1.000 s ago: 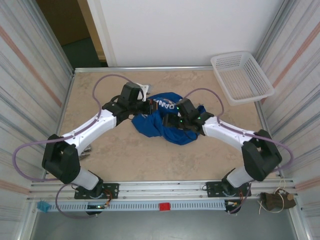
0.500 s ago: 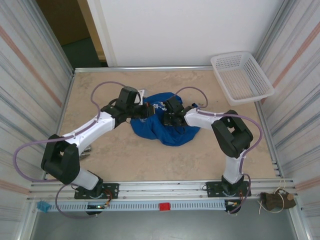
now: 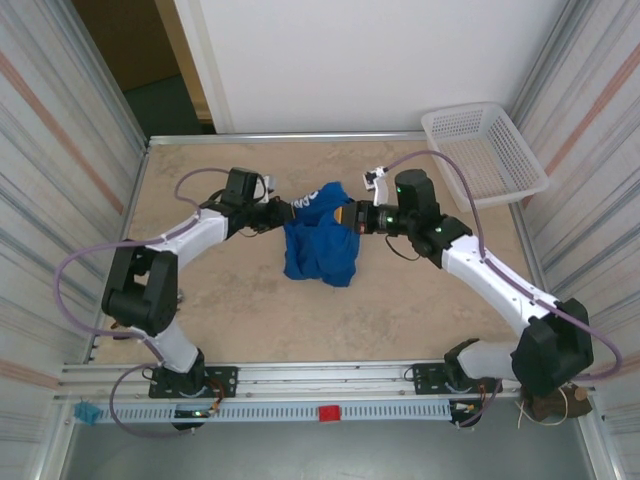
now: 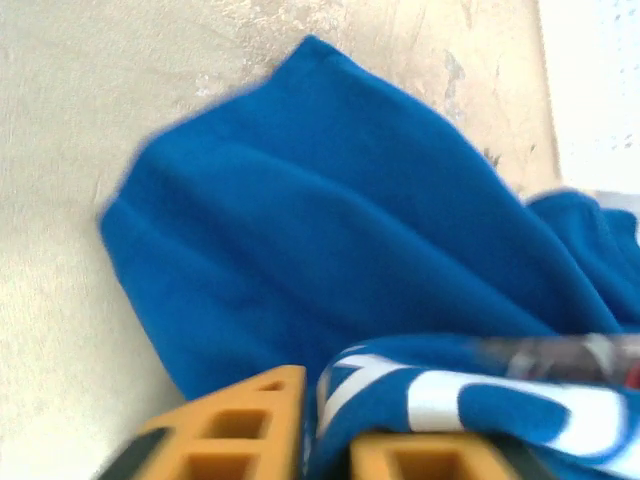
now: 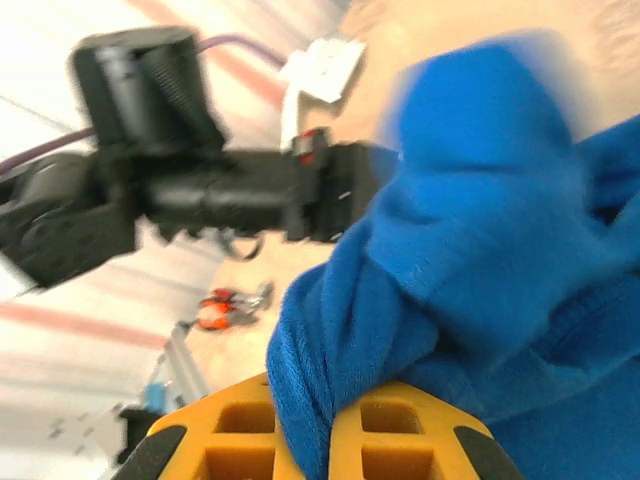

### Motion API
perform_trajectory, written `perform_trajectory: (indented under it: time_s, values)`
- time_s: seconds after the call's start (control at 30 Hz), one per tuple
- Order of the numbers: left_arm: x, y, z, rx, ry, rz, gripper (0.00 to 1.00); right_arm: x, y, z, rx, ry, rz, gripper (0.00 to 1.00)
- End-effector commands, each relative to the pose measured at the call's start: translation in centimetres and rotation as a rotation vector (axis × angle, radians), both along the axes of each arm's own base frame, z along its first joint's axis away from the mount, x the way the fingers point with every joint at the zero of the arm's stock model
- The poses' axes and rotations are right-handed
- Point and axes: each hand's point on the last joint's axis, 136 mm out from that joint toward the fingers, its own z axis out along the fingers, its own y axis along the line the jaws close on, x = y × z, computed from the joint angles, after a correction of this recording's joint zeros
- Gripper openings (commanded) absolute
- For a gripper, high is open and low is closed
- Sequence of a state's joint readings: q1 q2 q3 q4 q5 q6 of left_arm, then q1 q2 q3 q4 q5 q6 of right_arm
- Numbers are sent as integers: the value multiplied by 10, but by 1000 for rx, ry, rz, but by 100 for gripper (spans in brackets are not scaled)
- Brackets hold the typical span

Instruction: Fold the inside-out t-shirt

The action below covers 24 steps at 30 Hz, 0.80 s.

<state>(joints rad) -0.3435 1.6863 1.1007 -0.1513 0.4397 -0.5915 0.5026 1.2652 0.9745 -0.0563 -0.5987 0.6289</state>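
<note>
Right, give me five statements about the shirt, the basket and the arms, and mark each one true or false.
1. The t-shirt lies spread flat on the table. False: it is bunched up, strung between the left jaws and the right jaws.
2. The white basket sits at the table's far right corner. True.
3. The right jaws are closed on blue cloth. True.
4. The t-shirt is inside the white basket. False: it is at mid-table, apart from the basket.
5. The cloth by the left jaws shows white lettering. True.
</note>
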Motion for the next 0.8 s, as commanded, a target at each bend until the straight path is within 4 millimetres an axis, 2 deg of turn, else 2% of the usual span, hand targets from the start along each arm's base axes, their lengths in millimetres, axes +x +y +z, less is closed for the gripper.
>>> perform_trajectory:
  time_s: [0.0,0.1,0.2,0.27,0.33,0.47,0.77]
  values:
    - [2,13,-3,44,2,5,37,-13,-2,32,135,-62,109,0]
    - [-11,18,23,71,-85,-8,52,-10,-11,24,119,-48,92,0]
    - [-34,20,60,121,-226,-32,61,-10,-13,17,109,-38,102,0]
    - [-52,12,88,133,-336,-69,65,-12,-13,14,100,-47,118,0]
    - [-67,0,103,136,-405,-116,66,-12,-12,13,93,-51,127,0]
    - [-80,-28,114,120,-484,-203,67,-14,-10,10,92,-56,155,0]
    - [-95,-88,107,7,-524,-417,66,-15,-12,3,72,-41,146,0]
